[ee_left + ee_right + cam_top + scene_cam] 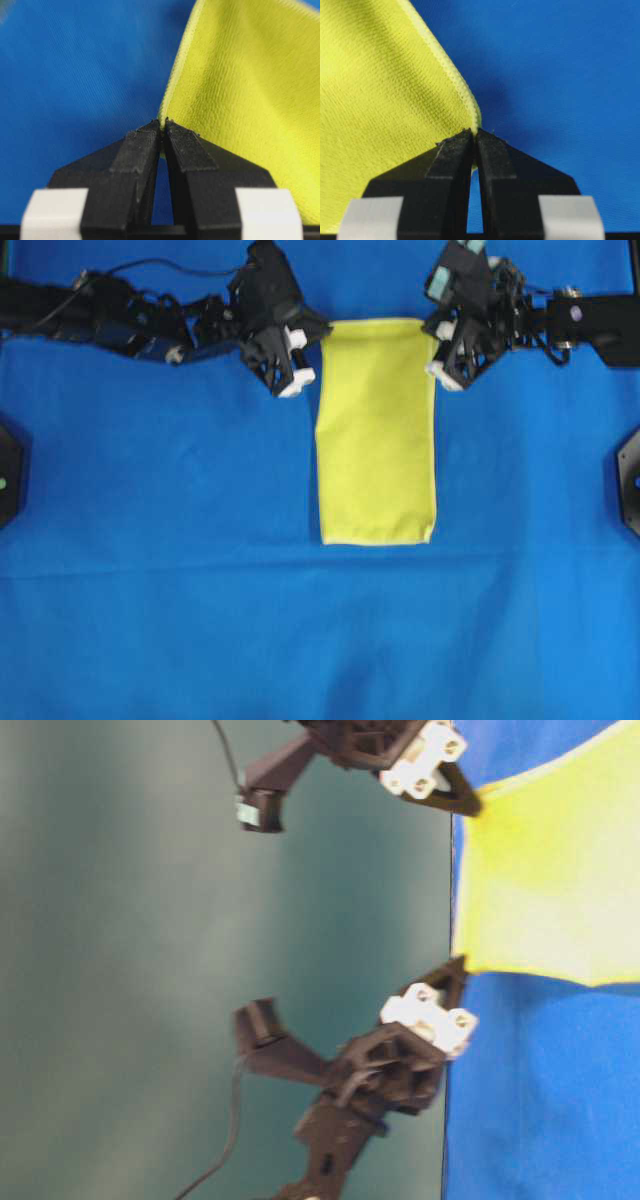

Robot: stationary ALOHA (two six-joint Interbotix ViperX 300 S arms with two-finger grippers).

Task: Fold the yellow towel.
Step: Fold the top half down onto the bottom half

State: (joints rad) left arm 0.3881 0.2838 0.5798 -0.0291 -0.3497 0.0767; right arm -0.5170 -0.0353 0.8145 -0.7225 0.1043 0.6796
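Bright yellow-green against blue: the fuzzy yellow microfibre towel (377, 435) lies as a tall rectangle on the large blue cloth (160, 570) covering the table. Its near edge rests flat; its far end sits between the two arms. The left gripper (163, 124) has its black fingers pressed together on the towel's hemmed left corner. The right gripper (472, 132) pinches the opposite far corner the same way, tips closed on the stitched hem.

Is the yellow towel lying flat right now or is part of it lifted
Partly lifted. The yellow towel has its far corners pinched by the left gripper and right gripper, raised off the blue cloth; the near end lies flat.
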